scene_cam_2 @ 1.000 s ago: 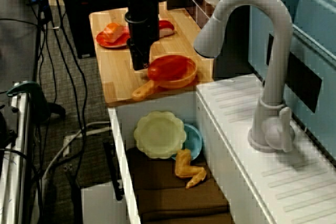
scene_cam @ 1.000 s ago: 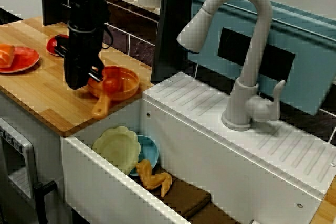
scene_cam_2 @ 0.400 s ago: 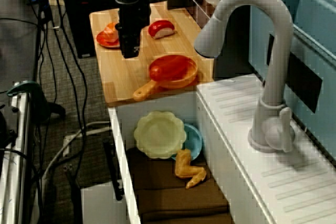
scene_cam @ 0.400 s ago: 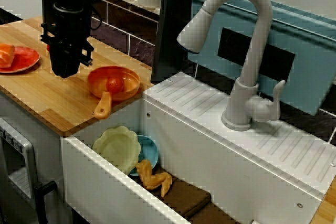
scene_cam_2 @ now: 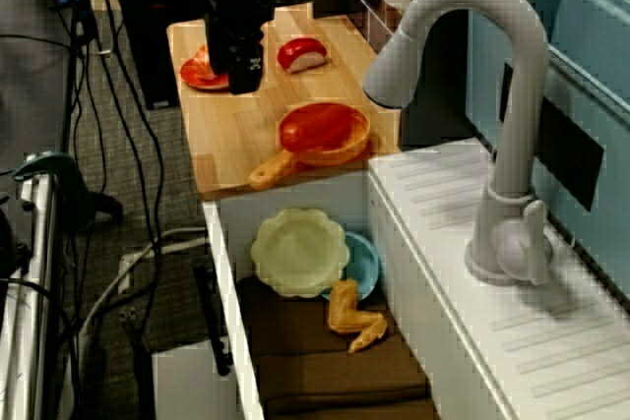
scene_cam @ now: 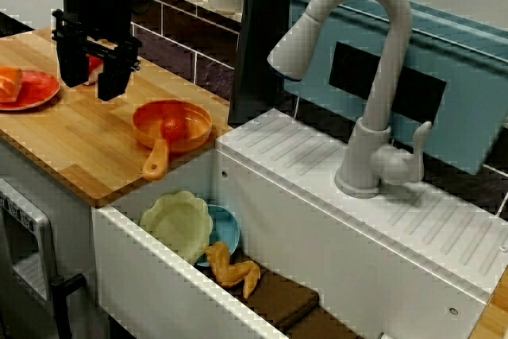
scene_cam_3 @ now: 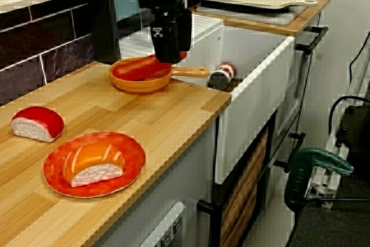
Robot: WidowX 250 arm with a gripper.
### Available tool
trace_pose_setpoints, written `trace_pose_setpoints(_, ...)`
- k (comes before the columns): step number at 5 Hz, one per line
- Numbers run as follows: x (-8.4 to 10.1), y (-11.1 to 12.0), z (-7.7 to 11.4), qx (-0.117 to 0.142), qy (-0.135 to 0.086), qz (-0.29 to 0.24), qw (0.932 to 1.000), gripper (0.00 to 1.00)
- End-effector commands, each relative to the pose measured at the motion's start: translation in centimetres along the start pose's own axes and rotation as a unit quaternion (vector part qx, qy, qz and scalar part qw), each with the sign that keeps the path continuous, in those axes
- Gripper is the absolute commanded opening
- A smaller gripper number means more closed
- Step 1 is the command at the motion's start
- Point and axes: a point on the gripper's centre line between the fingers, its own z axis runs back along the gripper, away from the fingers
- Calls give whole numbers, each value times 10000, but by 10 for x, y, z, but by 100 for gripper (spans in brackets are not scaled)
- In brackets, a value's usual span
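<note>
Gripper [scene_cam: 90, 77] hangs above the wooden counter [scene_cam: 71, 142] with its fingers spread apart and nothing between them, clear of every item. In the view facing the faucet it sits at about 10 o'clock from the orange pan [scene_cam: 184, 117]; in the high view over the sink it is at 11 o'clock from the pan, well apart from it. The pan rests flat near the counter's sink-side edge, handle pointing to 7 o'clock in the faucet view. A long red piece [scene_cam: 169, 127] lies inside it.

A red-topped sushi piece [scene_cam_2: 301, 53] lies on the counter at 12 o'clock from the pan in the high view, just beside the gripper. A red plate [scene_cam_3: 130, 147] carries an orange-topped sushi piece [scene_cam_3: 92, 163], seen in the view along the counter.

Down in the sink: a yellow plate [scene_cam: 176, 224], a blue bowl [scene_cam: 228, 229] behind it, and a fried wing piece [scene_cam: 234, 271] at the plate's 4 o'clock. The faucet [scene_cam: 373, 77] stands at 3 o'clock from the pan.
</note>
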Motion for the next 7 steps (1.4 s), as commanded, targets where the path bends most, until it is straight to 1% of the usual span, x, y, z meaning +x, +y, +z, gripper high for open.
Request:
trace_pose_setpoints(1,-2,-21,39,-322,82,990,9945,100)
trace_pose_setpoints(2,3,-31,43,-377,79,1307,9907,100)
trace_pose_setpoints(3,10,-41,41,-441,98,1568,9866,100)
trace_pose_setpoints(4,13,-51,37,-501,-30,1876,9810,100)
trace_pose_setpoints(5,19,-59,30,-544,-109,2206,9738,100)
trace_pose_setpoints(6,29,-66,16,-471,-72,2322,9715,100)
trace_pose_setpoints(7,38,-66,8,-470,-56,2429,9689,100)
